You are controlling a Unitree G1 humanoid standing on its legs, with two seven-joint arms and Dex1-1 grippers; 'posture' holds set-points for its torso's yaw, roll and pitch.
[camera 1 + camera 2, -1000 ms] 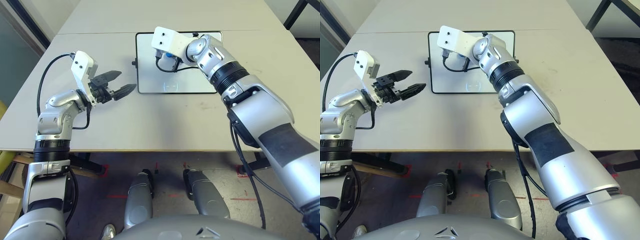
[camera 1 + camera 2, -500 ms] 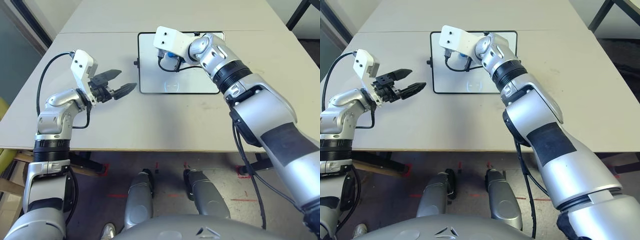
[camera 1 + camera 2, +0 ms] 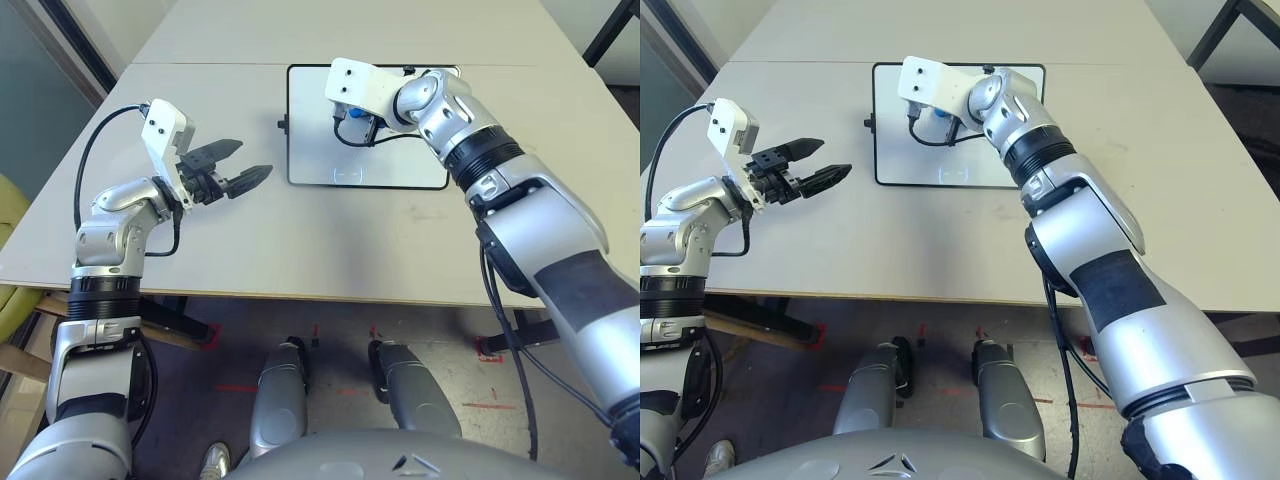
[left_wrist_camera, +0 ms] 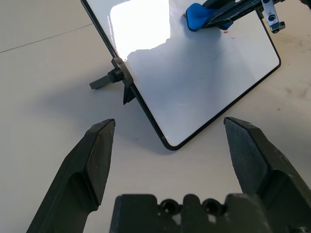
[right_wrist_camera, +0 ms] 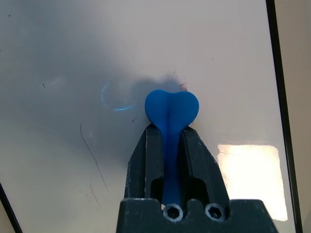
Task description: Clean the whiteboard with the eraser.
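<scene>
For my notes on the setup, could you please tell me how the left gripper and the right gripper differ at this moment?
The left gripper stands open, while the right gripper is shut on the blue eraser.
The left gripper hangs clear of the whiteboard, off beside it, whereas the right gripper is over the board's surface.

Both have two black fingers.

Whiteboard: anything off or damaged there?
No damage visible. The whiteboard still carries red specks beside the blue eraser in the right claw, and thin dark strokes. That reads as unfinished wiping, nothing odd.
</scene>
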